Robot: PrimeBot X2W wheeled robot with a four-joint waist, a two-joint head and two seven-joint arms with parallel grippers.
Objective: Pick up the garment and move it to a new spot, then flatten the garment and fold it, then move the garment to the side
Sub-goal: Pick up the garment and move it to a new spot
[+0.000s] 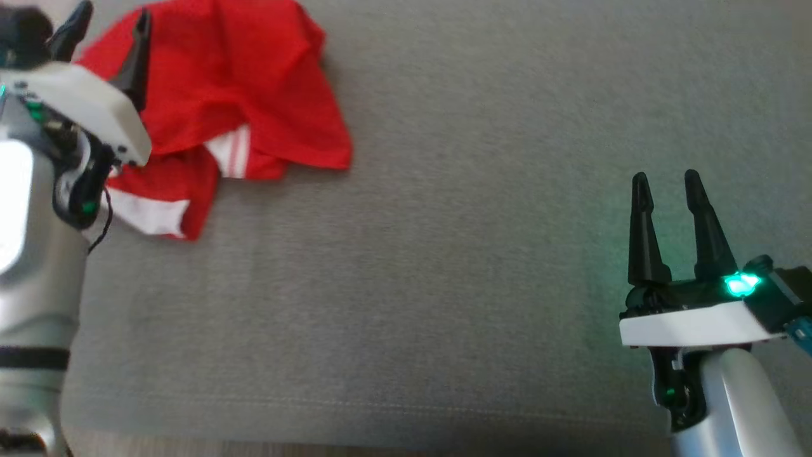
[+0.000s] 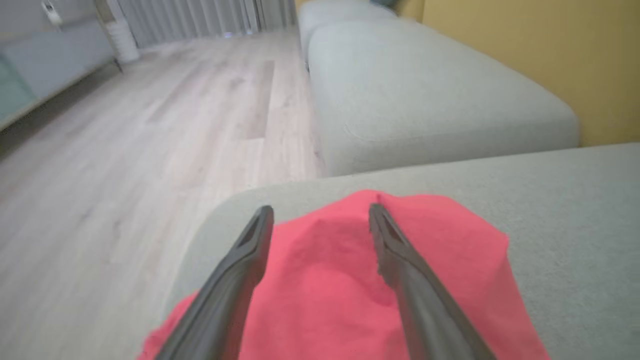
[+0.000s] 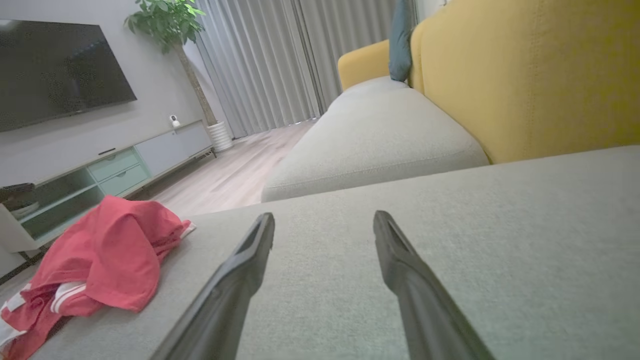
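Note:
A crumpled red garment with white striped trim lies in a heap at the far left of the grey cushion. My left gripper hovers open over the heap's left part, nothing between its fingers. In the left wrist view the two dark fingers frame the red garment just below them. My right gripper stands open over bare cushion at the lower right, far from the cloth. The right wrist view shows the garment off to the left of my right gripper.
The grey cushion's near edge runs along the bottom of the head view. Wooden floor lies beyond the cushion's left end. Another grey seat cushion, a yellow backrest and a TV cabinet stand further off.

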